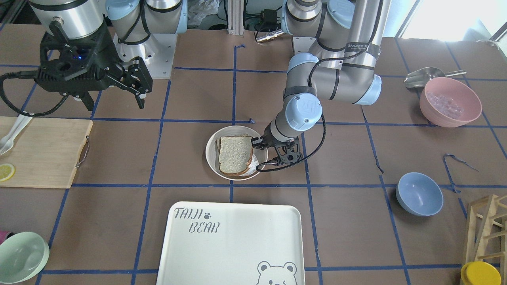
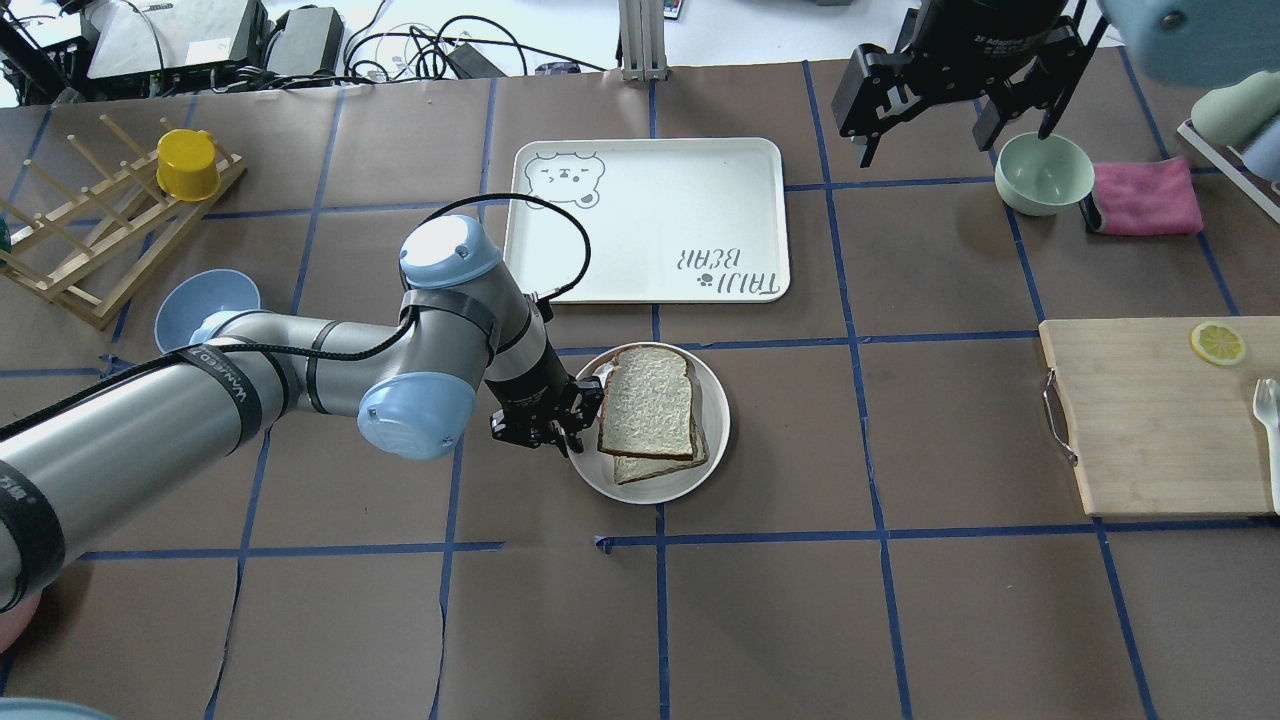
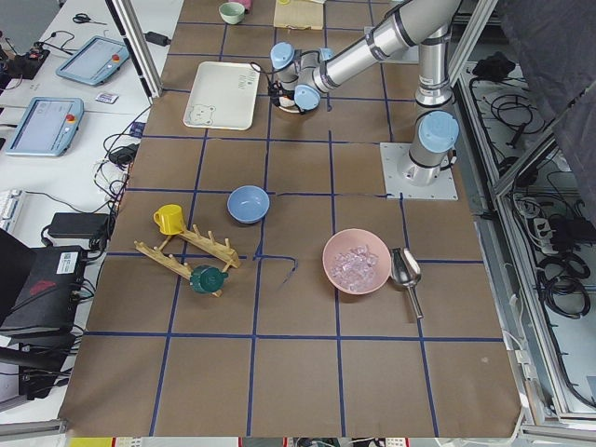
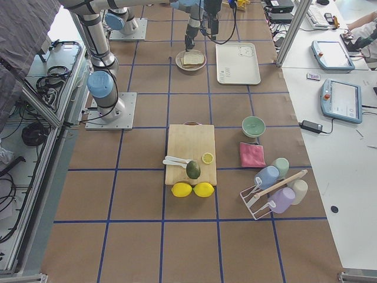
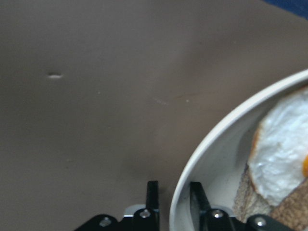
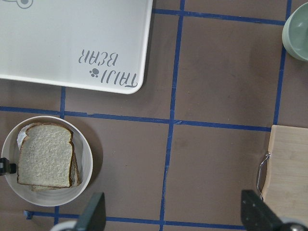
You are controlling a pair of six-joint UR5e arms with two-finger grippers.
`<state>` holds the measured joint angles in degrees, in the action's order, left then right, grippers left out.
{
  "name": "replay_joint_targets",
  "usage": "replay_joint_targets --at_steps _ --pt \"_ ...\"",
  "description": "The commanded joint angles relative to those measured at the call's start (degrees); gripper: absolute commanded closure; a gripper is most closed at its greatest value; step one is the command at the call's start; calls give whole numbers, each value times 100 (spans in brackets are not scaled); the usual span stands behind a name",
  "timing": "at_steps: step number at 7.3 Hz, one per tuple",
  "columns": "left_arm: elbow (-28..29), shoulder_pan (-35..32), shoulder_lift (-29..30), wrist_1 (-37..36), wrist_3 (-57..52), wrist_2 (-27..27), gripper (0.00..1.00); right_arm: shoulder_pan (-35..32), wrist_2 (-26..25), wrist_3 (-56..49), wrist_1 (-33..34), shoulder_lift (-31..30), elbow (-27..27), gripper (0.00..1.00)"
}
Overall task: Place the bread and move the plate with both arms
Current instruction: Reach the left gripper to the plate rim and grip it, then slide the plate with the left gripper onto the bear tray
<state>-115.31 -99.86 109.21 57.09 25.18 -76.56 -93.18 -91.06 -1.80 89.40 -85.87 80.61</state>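
Note:
The bread (image 1: 235, 154), a pale slice with dark crust, lies on top in the round cream plate (image 1: 212, 158) at mid-table. It also shows in the overhead view (image 2: 648, 402) and in the right wrist view (image 6: 44, 161). Under it lie another slice and a fried egg (image 5: 281, 159). My left gripper (image 2: 585, 400) is low at the plate's rim (image 5: 216, 139), one finger outside and one inside, closing on the rim. My right gripper (image 2: 950, 145) hangs open and empty, high above the table near the green bowl (image 2: 1045, 172).
The bear tray (image 2: 650, 220) lies just beyond the plate. A wooden cutting board (image 2: 1150, 420) with a lemon slice (image 2: 1217, 343) is on my right. A pink cloth (image 2: 1145, 197), blue bowl (image 2: 205, 305), wooden rack (image 2: 90, 240) and yellow cup (image 2: 187, 165) stand around.

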Motion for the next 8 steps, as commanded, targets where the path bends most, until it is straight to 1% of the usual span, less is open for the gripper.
replay_joint_targets --at_steps 1,3,4,5,7,8 --pt "34 28 -197 -22 -57 -17 100 10 -51 84 8 0 -1 0" --pt "43 194 -382 -450 -197 18 100 10 -8 93 -1 -8 7 0" --pt "78 360 -452 -584 -198 296 100 10 -43 93 7 -8 7 0" --pt "270 571 -436 -681 -241 386 100 2 -26 93 16 -8 7 0" --pt "1041 652 -173 -638 -513 483 100 10 -34 93 7 -8 7 0" --pt "1437 687 115 -638 -749 580 100 10 -34 93 7 -8 7 0"
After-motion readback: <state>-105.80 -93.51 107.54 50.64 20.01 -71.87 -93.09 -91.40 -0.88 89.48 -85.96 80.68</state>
